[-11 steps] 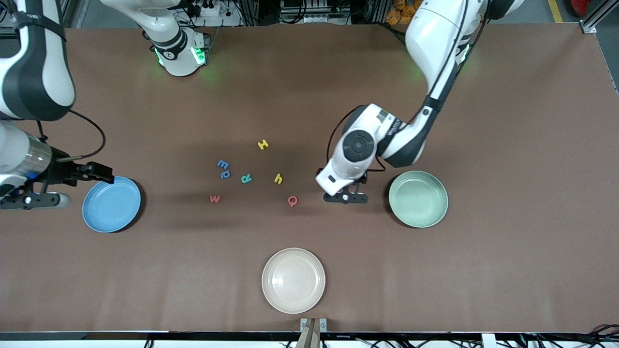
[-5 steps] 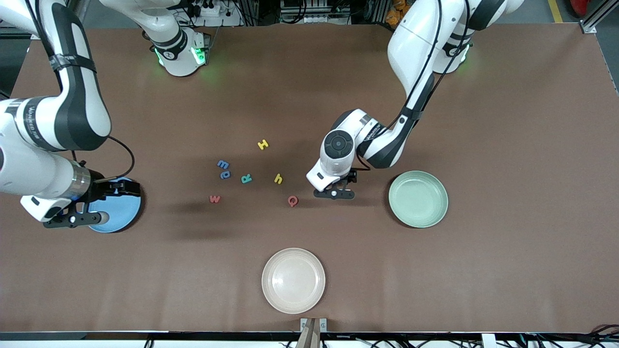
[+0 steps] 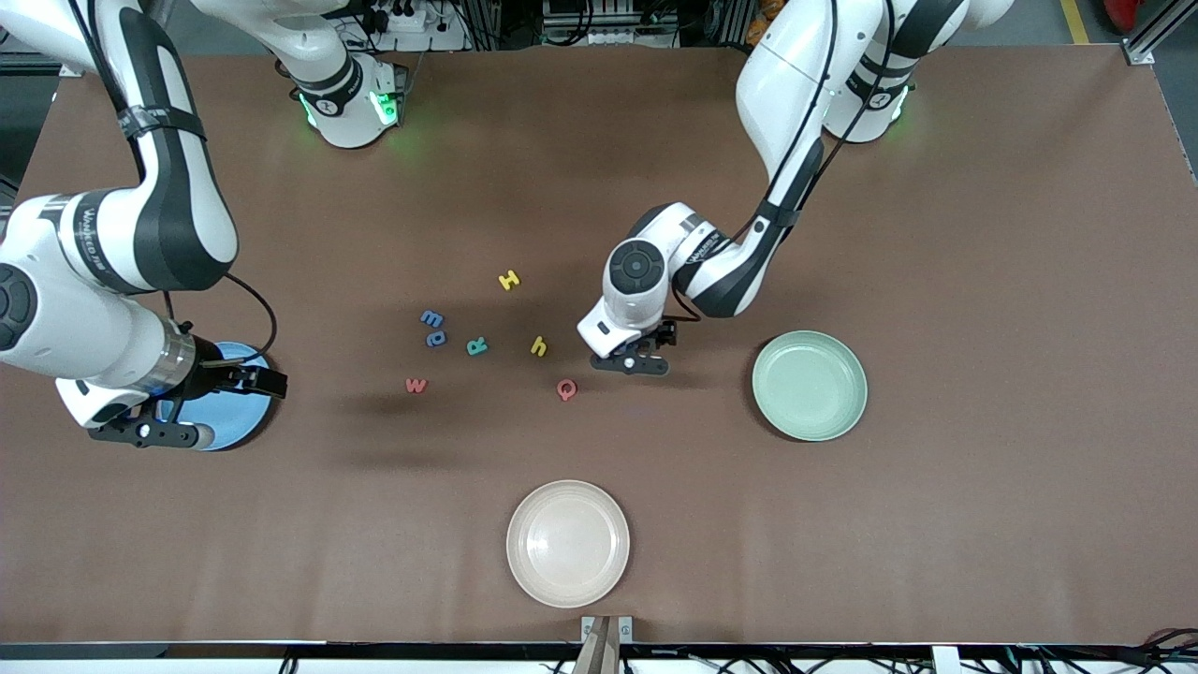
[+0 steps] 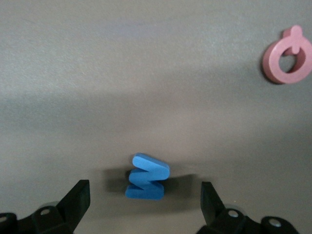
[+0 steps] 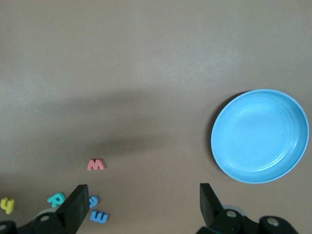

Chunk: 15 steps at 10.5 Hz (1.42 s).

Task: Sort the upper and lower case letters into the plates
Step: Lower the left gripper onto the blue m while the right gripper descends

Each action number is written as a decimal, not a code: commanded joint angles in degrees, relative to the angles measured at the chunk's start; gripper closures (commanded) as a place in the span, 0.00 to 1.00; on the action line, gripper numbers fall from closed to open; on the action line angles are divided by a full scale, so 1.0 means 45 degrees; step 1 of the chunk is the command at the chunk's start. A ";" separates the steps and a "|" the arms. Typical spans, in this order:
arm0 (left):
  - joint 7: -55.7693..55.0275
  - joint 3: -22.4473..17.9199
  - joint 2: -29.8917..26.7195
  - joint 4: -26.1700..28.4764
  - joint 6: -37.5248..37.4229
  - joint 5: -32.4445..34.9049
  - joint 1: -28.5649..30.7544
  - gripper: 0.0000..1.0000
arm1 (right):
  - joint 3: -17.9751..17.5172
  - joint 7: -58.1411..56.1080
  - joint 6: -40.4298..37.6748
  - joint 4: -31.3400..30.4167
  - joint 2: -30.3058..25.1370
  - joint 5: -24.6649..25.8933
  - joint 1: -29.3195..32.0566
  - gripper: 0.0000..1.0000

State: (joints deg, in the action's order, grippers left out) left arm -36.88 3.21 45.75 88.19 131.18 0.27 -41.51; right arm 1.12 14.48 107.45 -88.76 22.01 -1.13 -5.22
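Seen only in the left wrist view: a small blue zigzag foam letter (image 4: 146, 176), lying flat on the table between the spread fingers (image 4: 78, 195) of the left gripper (image 3: 629, 363), touching neither. Hidden under that hand in the front view. Also near this gripper: a pink foam letter Q (image 3: 566, 388), flat on the table.

Seen in full only in the right wrist view: the round sky blue matte plate (image 5: 261, 135), bare inside. In the front view, partly covered by the right gripper (image 3: 154, 433), which hovers over its edge with jaws wide apart and nothing between them.

Between the two grippers in the front view: a red foam w (image 3: 416, 385), a teal foam R (image 3: 476, 345), two blue foam letters (image 3: 433, 328), a yellow foam H (image 3: 508, 279) and a second small yellow letter (image 3: 538, 346), all loose on the surface.

Surface: a brown matte table cover (image 3: 983, 515). Along the arms' bases: cables and metal framing.

Beside the left gripper, toward the left arm's end of the table: the round pale mint green matte plate (image 3: 810, 385), bare inside. Well apart from both grippers, nearer the front camera: a round cream-white plate (image 3: 568, 542), also bare.
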 commanded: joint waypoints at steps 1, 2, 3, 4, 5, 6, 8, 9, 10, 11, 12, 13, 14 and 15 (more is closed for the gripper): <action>0.0497 -0.0107 0.0204 0.0012 0.0087 0.0466 -0.0033 0.00 | -0.0014 0.2281 -0.0244 0.0173 0.0244 -0.0159 0.0006 0.00; 0.1350 -0.0107 0.0185 0.0032 0.0029 0.0564 0.0005 0.00 | 0.0005 0.2870 -0.0186 0.0173 0.0438 -0.0159 0.0123 0.00; 0.2113 -0.0126 0.0068 0.0013 -0.0068 0.0565 0.0083 0.00 | 0.0006 0.3591 -0.0089 0.0192 0.0769 -0.0140 0.0124 0.00; 0.2333 -0.0127 0.0067 -0.0045 -0.0224 0.0565 0.0161 0.00 | 0.0006 0.4121 0.0222 0.0173 0.1179 -0.0159 0.0144 0.00; 0.2451 -0.0127 0.0087 -0.0065 -0.0226 0.0565 0.0142 0.00 | 0.0006 0.4532 0.0476 -0.0040 0.1569 -0.0159 0.0086 0.00; 0.2588 -0.0127 0.0087 -0.0065 -0.0226 0.0565 0.0123 0.00 | 0.0006 0.5928 0.1310 -0.0487 0.1805 -0.0159 -0.0069 0.00; 0.2609 -0.0127 0.0184 -0.0065 -0.0226 0.0565 0.0103 0.00 | 0.0025 0.8842 0.3283 -0.1503 0.1866 -0.0120 -0.0228 0.00; 0.2589 -0.0127 0.0204 -0.0065 -0.0226 0.0584 0.0065 0.00 | 0.0025 0.9723 0.3485 -0.1604 0.1886 -0.0120 -0.0247 0.00; 0.2647 -0.0127 0.0185 -0.0065 -0.0245 0.0585 0.0064 0.00 | 0.0025 1.1298 0.3583 -0.1605 0.2079 -0.0120 -0.0305 0.00; 0.2783 -0.0127 0.0184 -0.0065 -0.0245 0.0604 0.0064 0.07 | 0.0025 1.2744 0.3836 -0.1643 0.2197 -0.0101 -0.0518 0.00; 0.2939 -0.0146 0.0204 -0.0085 -0.0245 0.0604 0.0083 0.09 | 0.0025 1.3958 0.4418 -0.2069 0.2276 -0.0081 -0.0694 0.00; 0.3095 -0.0146 0.0204 -0.0085 -0.0245 0.0604 0.0084 0.17 | 0.0025 1.4840 0.5719 -0.3021 0.2083 -0.0062 -0.1102 0.00; 0.3174 -0.0146 0.0204 -0.0085 -0.0245 0.0604 0.0103 0.26 | 0.0044 1.5874 0.6989 -0.3784 0.1984 -0.0003 -0.1628 0.00; 0.3175 -0.0166 0.0204 -0.0085 -0.0245 0.0604 0.0103 0.29 | 0.0064 1.6657 0.7234 -0.3908 0.2041 0.0017 -0.1943 0.00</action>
State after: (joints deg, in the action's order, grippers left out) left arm -23.44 2.68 46.61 87.91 130.74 1.69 -41.10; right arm 1.07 83.39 136.60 -102.96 32.22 -1.13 -11.43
